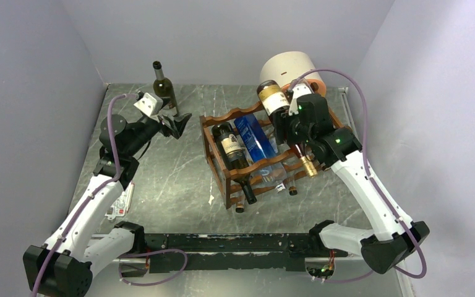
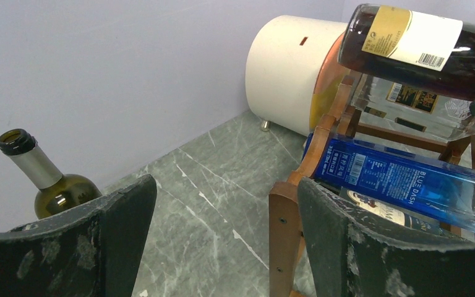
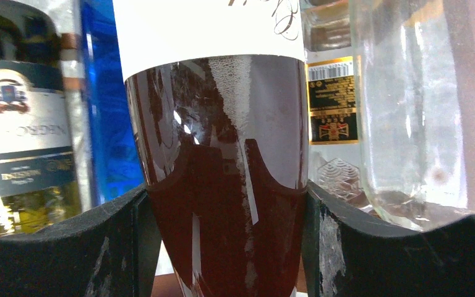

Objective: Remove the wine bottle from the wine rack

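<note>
Removal looked nearly done: the right fingers [image 3: 402,253] pinched the dark wine bottle [image 1: 273,99], held tilted just above the top tier of the wine rack [image 2: 282,229], yet to be carried clear onto the worktop [image 1: 173,173]. The left fingers [image 2: 124,229] hung spread, empty.

Even, soft light — glass glare, sharp focus

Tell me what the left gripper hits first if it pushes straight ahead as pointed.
Most likely the wine rack: its end post stands just between the fingers of the left gripper. Depth is unclear.
</note>
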You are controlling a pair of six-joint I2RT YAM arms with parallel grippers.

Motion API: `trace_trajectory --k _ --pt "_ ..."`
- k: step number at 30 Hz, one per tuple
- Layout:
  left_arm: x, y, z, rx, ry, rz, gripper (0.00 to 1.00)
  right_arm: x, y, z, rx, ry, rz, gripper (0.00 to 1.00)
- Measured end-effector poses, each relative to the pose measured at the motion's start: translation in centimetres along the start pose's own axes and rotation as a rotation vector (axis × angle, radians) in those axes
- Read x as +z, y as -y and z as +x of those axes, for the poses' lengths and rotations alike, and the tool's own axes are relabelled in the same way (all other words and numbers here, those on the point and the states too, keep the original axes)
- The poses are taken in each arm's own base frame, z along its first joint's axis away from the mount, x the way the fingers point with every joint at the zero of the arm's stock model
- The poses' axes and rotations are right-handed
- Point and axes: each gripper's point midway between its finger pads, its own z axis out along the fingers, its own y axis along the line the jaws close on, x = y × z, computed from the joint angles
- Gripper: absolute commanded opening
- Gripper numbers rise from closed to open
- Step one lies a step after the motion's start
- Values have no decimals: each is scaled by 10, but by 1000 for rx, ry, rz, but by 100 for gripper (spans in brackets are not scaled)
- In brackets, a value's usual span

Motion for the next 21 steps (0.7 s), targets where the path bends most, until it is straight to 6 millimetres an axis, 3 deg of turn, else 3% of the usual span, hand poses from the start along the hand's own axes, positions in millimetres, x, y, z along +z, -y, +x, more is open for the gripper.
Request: trace_trajectory --k 10,21 --pt "2 1 4 -6 -11 6 85 -2 -63 -11 177 -57 -268 0" --pt "5 13 3 -6 -5 38 84 4 -81 -4 305 -122 -321 0"
